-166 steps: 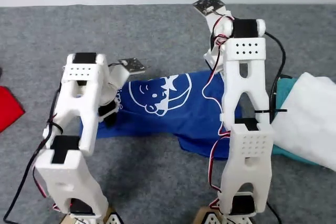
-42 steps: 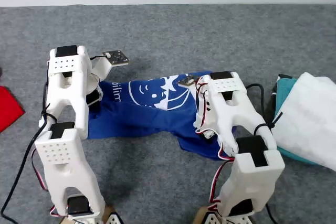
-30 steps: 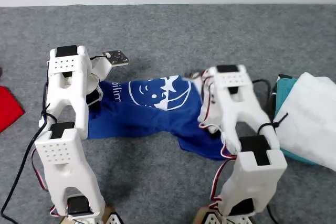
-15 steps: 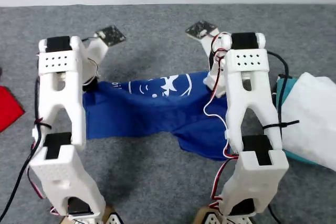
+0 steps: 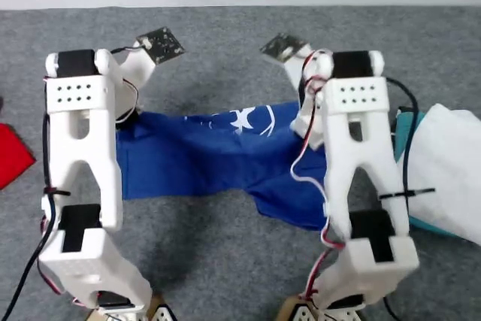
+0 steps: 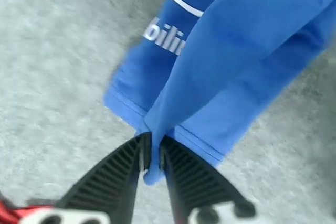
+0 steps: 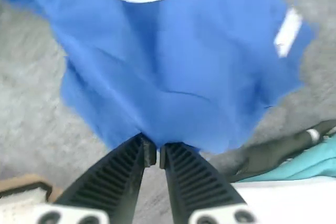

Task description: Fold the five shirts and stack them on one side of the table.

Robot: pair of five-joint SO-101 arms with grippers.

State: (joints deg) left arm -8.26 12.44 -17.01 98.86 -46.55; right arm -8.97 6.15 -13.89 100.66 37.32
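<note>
A blue shirt (image 5: 210,157) with a white print lies across the middle of the grey table, a fold of it lifted. My left gripper (image 6: 151,153) is shut on the blue shirt (image 6: 236,61) at a folded edge near white lettering; in the high view that arm (image 5: 79,133) stands at the shirt's left end. Over at the shirt's right end rises the other arm (image 5: 359,140), and my right gripper (image 7: 154,155) is shut on the blue shirt (image 7: 173,61) there, pinching a fold of cloth that hangs from it.
A white garment (image 5: 443,174) lies over teal cloth (image 5: 406,129) at the right edge, with dark cloth (image 7: 273,150) beside it. A red cloth (image 5: 11,155) sits at the left edge. Bare grey carpet lies beyond the shirt and in front of it.
The left arm has risen and drawn back toward the far side, lifting a fold of the shirt. The white print, earlier lying flat and whole, is now partly folded under.
</note>
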